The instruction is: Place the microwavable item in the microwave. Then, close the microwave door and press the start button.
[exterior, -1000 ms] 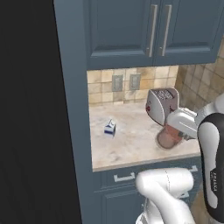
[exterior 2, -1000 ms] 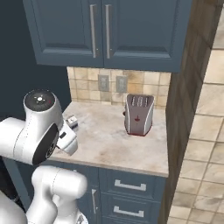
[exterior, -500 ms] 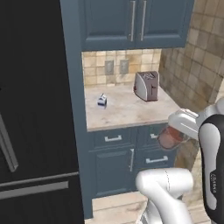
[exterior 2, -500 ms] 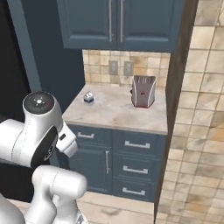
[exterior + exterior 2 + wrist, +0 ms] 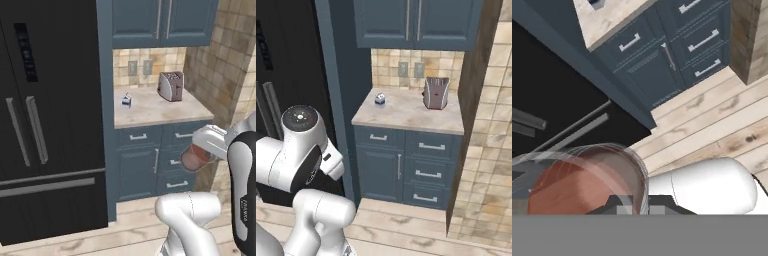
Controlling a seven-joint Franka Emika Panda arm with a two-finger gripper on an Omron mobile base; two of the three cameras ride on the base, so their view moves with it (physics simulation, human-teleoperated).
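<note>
My gripper (image 5: 204,150) is shut on the clear glass tumbler (image 5: 196,158), which has reddish-brown contents and hangs tilted in front of the lower drawers, well short of the counter. In the hand view the tumbler (image 5: 587,182) sits large at the lower left, just above my dark fingertips (image 5: 619,205). The microwave and its door are out of view.
A small white-and-blue milk carton (image 5: 127,100) (image 5: 379,99) and a steel toaster (image 5: 171,86) (image 5: 436,93) stand on the beige counter (image 5: 150,112). A tall black fridge (image 5: 45,115) fills the left. A tiled wall (image 5: 225,75) rises at right. Wooden floor (image 5: 406,225) lies below.
Both base views have shifted: the base has backed away from the counter, which now looks smaller and farther, and the fridge has come into sight. The tumbler stays in my gripper.
</note>
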